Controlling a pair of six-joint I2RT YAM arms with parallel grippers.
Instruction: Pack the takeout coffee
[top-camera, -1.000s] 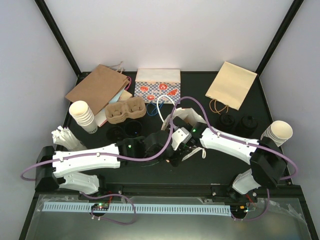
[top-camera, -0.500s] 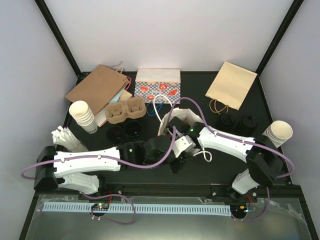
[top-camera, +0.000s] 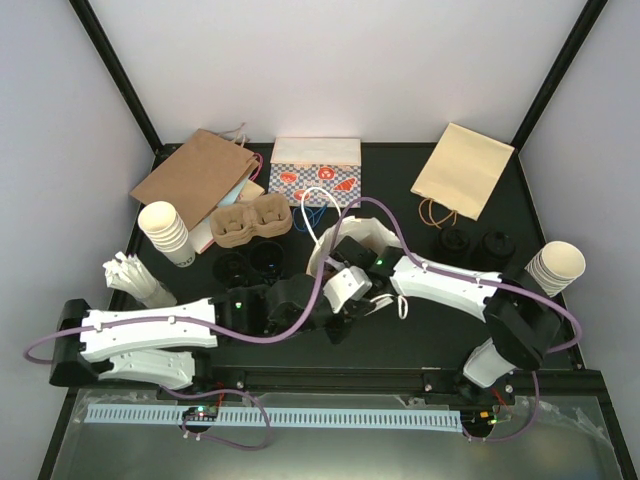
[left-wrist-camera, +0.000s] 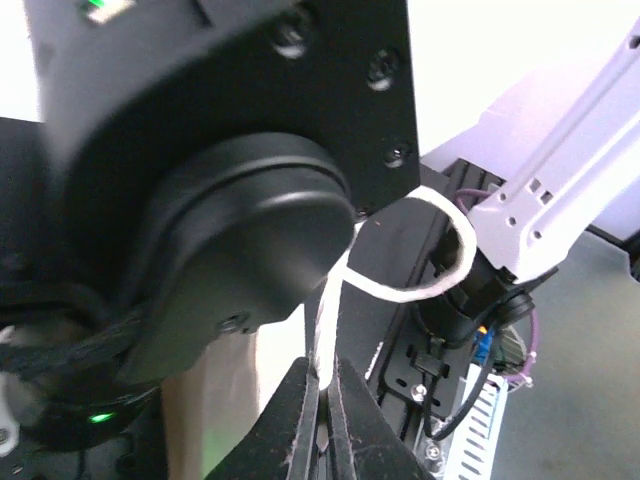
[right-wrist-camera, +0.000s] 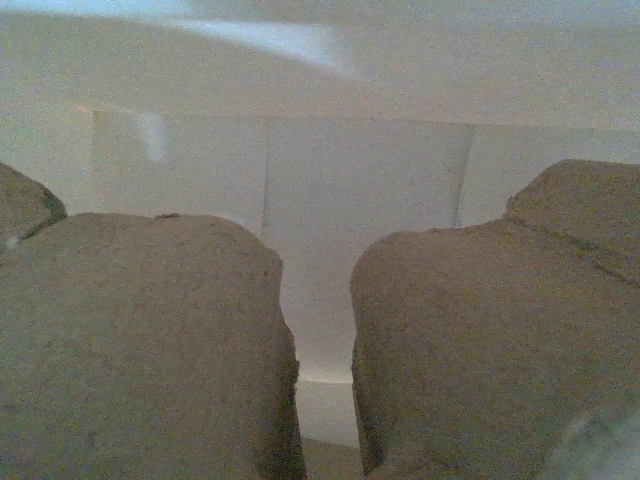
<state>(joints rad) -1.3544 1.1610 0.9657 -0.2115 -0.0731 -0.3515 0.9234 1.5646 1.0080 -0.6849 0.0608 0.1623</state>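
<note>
Black table (top-camera: 400, 200); overhead I see both takeout coffee cups (top-camera: 266, 258) beside the cardboard tray (top-camera: 250, 220), outside it. Left wrist alone shows left gripper (left-wrist-camera: 322, 390) pinching white bag handle (left-wrist-camera: 324, 335). Right gripper (top-camera: 350, 292): can't tell.

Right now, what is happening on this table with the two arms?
The left hand is shut on a white cord handle of the white paper bag in the middle of the table. The right hand reaches into that bag, where its camera shows brown moulded cardboard. The two black cups stand on the table, not yet packed.
</note>
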